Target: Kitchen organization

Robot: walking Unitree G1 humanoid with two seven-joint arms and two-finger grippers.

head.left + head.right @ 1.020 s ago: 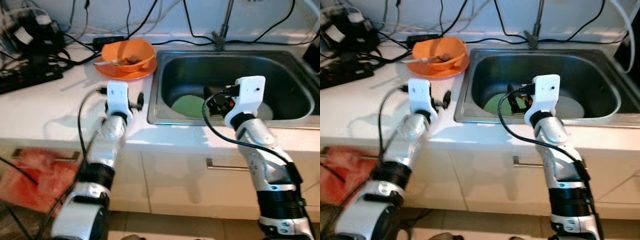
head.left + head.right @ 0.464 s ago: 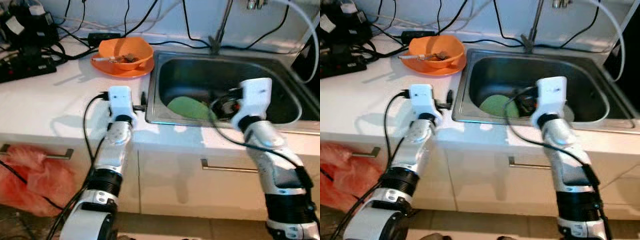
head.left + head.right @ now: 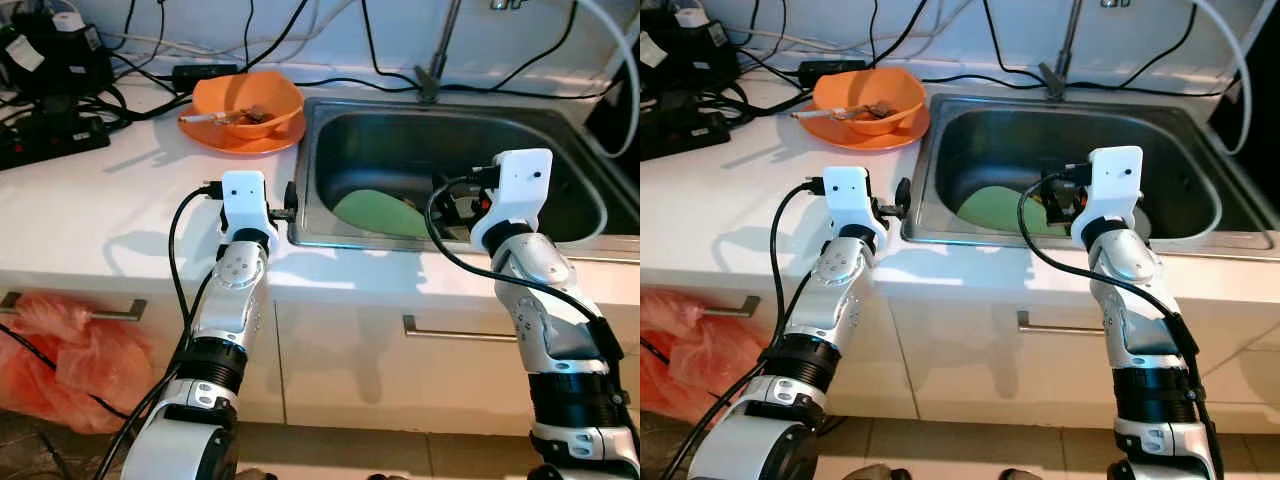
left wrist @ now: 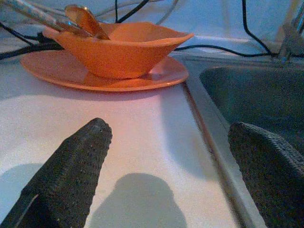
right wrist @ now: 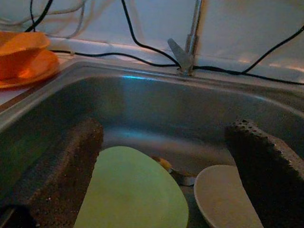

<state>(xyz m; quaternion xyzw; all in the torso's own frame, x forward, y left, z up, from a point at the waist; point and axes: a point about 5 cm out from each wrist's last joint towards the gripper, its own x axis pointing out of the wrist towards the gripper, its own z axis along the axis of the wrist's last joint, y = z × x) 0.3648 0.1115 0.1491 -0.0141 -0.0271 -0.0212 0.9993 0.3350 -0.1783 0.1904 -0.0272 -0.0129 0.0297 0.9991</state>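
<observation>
An orange bowl (image 3: 250,97) holding a spoon (image 4: 88,21) and another utensil rests on an orange plate (image 4: 156,76) at the back of the white counter. In the steel sink (image 3: 330,130) lie a green plate (image 3: 372,212) and a pale plate (image 5: 228,202). My left gripper (image 4: 166,175) hovers low over the counter by the sink's left rim, open and holding nothing, pointing at the bowl. My right gripper (image 5: 166,166) hangs over the sink's front part, open and holding nothing, above the two plates.
A faucet (image 3: 438,55) rises behind the sink. Black cables and a power strip (image 3: 50,135) crowd the counter's back left. A small yellowish item (image 5: 164,164) lies between the plates. Below are cabinet fronts with a handle (image 3: 465,330) and a red plastic bag (image 3: 60,345).
The whole view has shifted, so the camera moved. Both arms keep about the same places by the sink, and both grippers stay open.
</observation>
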